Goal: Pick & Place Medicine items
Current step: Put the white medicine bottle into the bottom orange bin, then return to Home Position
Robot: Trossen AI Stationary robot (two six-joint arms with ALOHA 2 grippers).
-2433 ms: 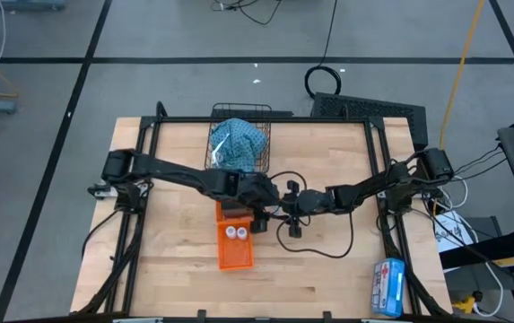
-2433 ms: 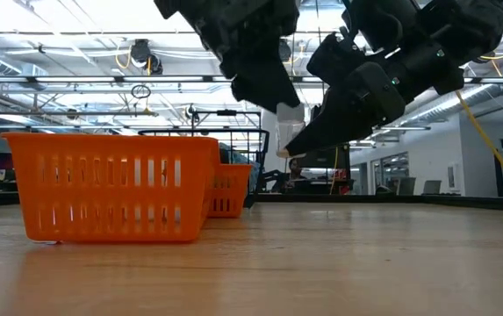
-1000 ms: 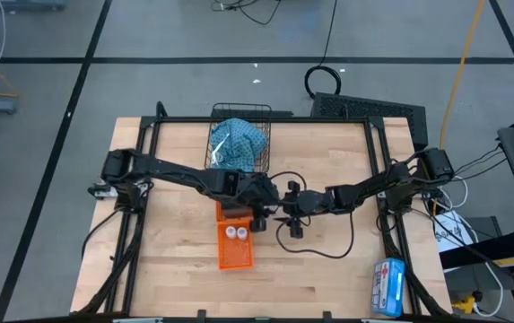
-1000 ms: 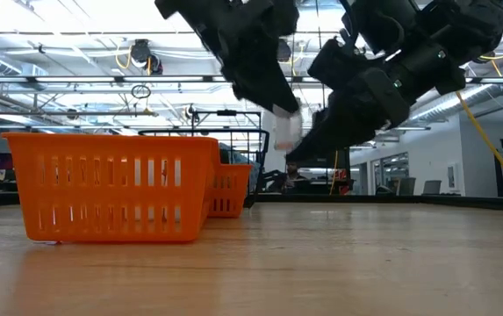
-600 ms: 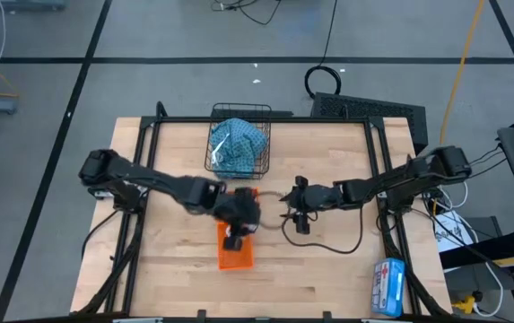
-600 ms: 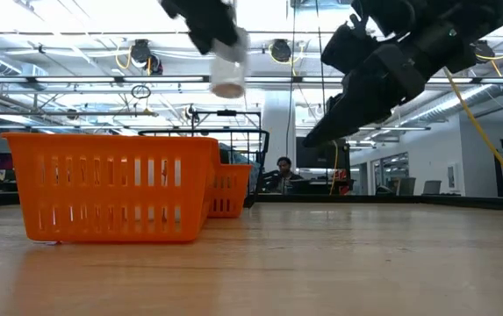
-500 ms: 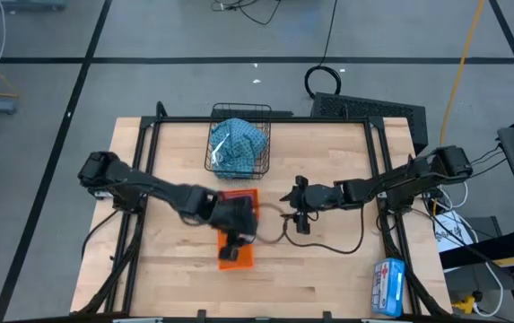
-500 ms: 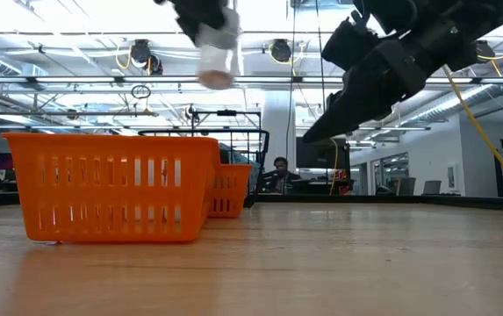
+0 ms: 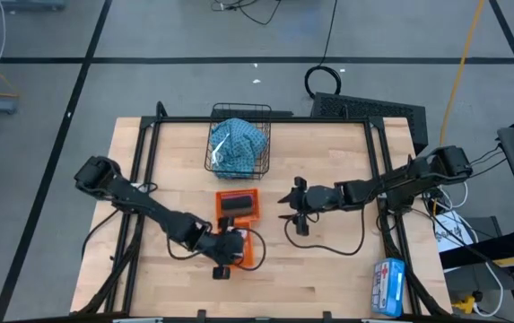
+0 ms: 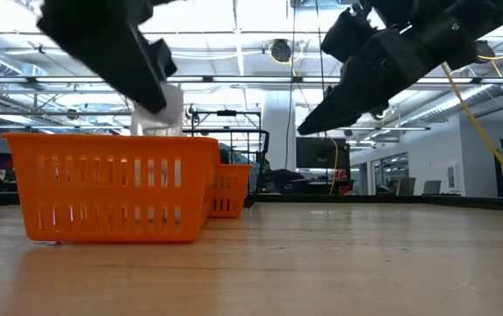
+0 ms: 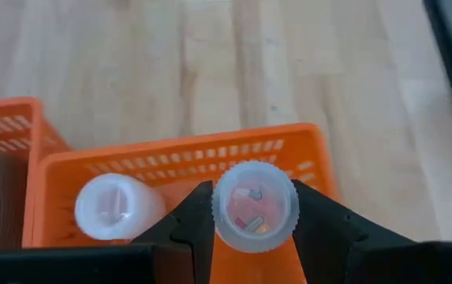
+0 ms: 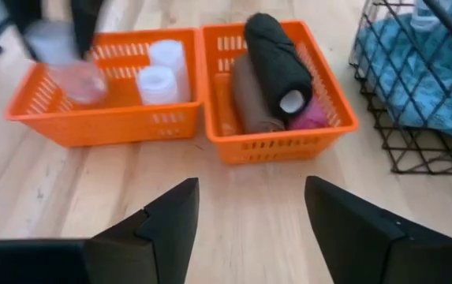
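- Two vials (image 12: 161,69) already sit in the orange bin (image 9: 239,257).
- Left gripper (image 11: 253,209) grasps the third vial (image 11: 254,205) above it; releasing comes next.
- Right gripper (image 12: 249,213) waits, released, mid-table.

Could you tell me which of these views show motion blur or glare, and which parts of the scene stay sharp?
Low view: the left gripper and its vial are smeared by motion, the ceiling lights behind glare bright, and the orange basket is crisp. Right wrist view: the same vial is a blurred streak, while the black oblong is sharp. Left wrist view: the vial between the fingers is clear.
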